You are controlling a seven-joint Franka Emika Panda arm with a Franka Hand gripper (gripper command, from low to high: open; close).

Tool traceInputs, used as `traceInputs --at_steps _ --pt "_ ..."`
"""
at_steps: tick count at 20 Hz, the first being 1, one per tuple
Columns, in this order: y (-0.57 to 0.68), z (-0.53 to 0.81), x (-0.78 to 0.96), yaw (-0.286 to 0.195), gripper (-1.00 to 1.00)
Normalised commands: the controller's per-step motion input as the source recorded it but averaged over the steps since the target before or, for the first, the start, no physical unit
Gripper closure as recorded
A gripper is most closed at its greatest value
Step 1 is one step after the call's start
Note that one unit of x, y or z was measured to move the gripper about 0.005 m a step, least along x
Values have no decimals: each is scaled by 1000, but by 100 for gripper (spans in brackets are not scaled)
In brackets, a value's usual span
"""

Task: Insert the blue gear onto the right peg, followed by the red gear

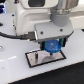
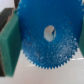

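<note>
The gripper (image 1: 51, 46) is clamping the blue gear (image 2: 47, 36) just over the plate (image 1: 35, 59), so it's doing the first insertion, with the peg visible underneath, and next it needs hole-to-peg lining up before lowering.

place: robotics lab | evidence: white Franka arm (image 1: 37, 17), bare white table (image 1: 10, 70), grey peg plate (image 1: 37, 59)

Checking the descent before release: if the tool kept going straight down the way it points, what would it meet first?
Probably the peg on the grey plate directly beneath. The tool holds the blue gear just above it; the peg can be made out, roughly in line with the gear's hole.
</note>
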Motion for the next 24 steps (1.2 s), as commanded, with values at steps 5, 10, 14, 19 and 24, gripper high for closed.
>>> traceInputs --at_steps 5,10,14,19,24 --pt "57 -141 248 0 100" --pt "17 -203 207 0 100" --pt "16 -80 168 0 100" --pt "5 -114 110 0 100" --pt "44 -153 129 0 100"
